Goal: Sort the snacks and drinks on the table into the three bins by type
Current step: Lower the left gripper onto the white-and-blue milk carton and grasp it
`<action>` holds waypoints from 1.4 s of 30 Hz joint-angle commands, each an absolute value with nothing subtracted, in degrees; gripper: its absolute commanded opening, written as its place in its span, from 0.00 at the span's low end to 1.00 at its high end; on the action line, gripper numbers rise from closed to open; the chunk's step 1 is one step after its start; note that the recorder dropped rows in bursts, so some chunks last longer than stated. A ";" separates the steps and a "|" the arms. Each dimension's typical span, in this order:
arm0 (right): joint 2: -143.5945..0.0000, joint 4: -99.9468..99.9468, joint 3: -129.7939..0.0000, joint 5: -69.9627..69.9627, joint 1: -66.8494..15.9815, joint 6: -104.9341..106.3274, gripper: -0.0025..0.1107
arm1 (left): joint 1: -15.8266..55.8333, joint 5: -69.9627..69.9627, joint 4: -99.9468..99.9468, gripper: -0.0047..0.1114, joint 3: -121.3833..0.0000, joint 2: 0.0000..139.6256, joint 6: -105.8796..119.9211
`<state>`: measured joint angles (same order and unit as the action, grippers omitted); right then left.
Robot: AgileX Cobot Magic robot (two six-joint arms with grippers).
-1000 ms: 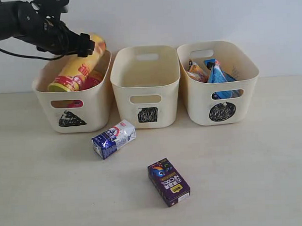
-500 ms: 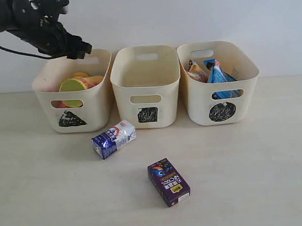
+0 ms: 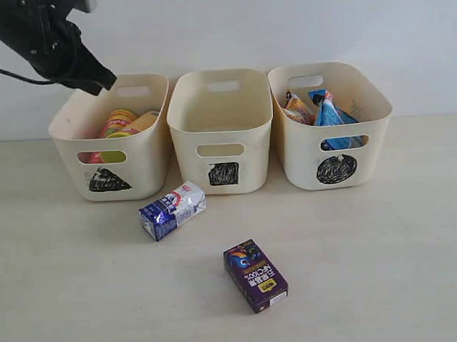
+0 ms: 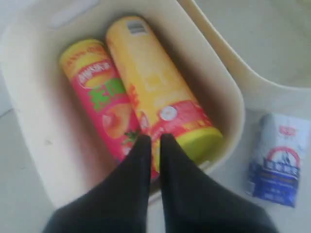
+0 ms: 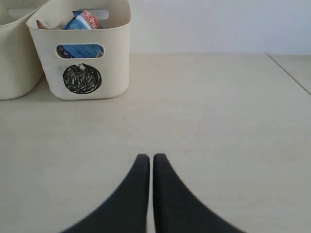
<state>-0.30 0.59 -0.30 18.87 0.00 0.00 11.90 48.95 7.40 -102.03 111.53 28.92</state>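
Exterior view: dark purple carton (image 3: pixel 255 276), colourful print

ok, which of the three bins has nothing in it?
The middle bin, marked with a black square: nothing shows inside it. The triangle bin holds chip cans, the circle bin foil bags.

wall (image 3: pixel 298 26): plain, pale grey-white, bare, rising straight from the far edge of the table.
table (image 3: pixel 382 278): wide, flat, pale beige, faint wood grain, matte.
light: soft and even, with only faint shadows on the tabletop.
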 commanded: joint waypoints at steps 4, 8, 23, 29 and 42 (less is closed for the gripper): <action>0.00 0.62 0.00 18.49 0.00 0.00 0.02 | 15.25 49.84 14.37 0.07 -91.74 107.50 37.18; 0.00 0.62 0.00 18.49 0.00 0.00 0.02 | 18.10 51.09 14.35 0.07 -88.38 106.35 39.14; 0.00 0.62 0.00 18.49 0.00 0.00 0.02 | 25.22 42.12 14.33 0.07 -78.56 106.23 39.14; 0.00 0.62 0.00 18.49 0.00 0.00 0.02 | 25.22 40.29 14.33 0.29 -77.24 107.45 39.38; 0.00 0.62 0.00 18.63 0.00 0.00 0.02 | 25.22 34.40 12.66 0.76 -77.24 114.05 40.09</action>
<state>-0.30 0.59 -0.30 18.87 0.00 0.00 24.93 36.96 12.82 -77.57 113.19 40.53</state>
